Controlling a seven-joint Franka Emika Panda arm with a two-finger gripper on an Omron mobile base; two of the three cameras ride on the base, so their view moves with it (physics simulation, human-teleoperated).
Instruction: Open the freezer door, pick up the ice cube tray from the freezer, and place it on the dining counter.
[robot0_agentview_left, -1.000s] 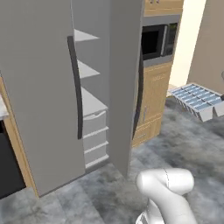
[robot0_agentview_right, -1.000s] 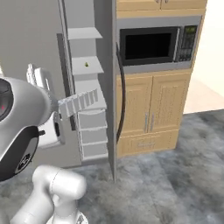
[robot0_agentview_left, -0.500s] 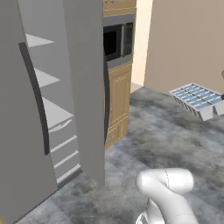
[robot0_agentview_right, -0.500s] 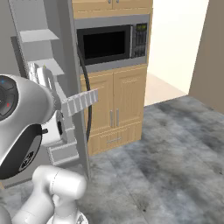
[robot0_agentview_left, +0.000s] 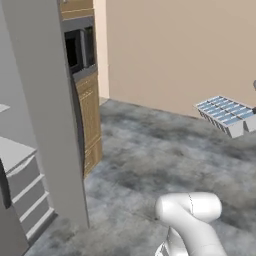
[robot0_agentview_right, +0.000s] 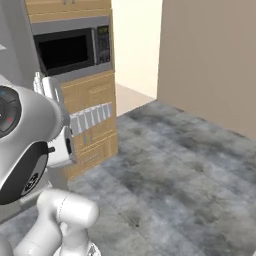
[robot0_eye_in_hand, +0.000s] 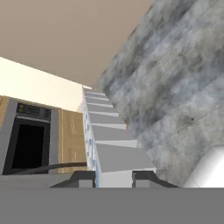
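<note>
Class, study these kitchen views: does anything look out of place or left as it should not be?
The freezer door stands wide open, shelves and drawers exposed. The ice cube tray is out in the air over the floor, clamped at one end by the gripper.

Black built-in microwave (robot0_agentview_right: 70, 47) over wood cabinet (robot0_agentview_right: 92, 122); grey mottled floor (robot0_agentview_left: 150, 155); beige wall (robot0_agentview_left: 175, 50).

Glossy white rounded arm link (robot0_agentview_left: 192, 215) at five o'clock, bulbous white shoulder housing (robot0_agentview_right: 27, 135) with dark round joint cap, white elbow segment below, two small dark grey fingertips (robot0_eye_in_hand: 83, 177)
</note>
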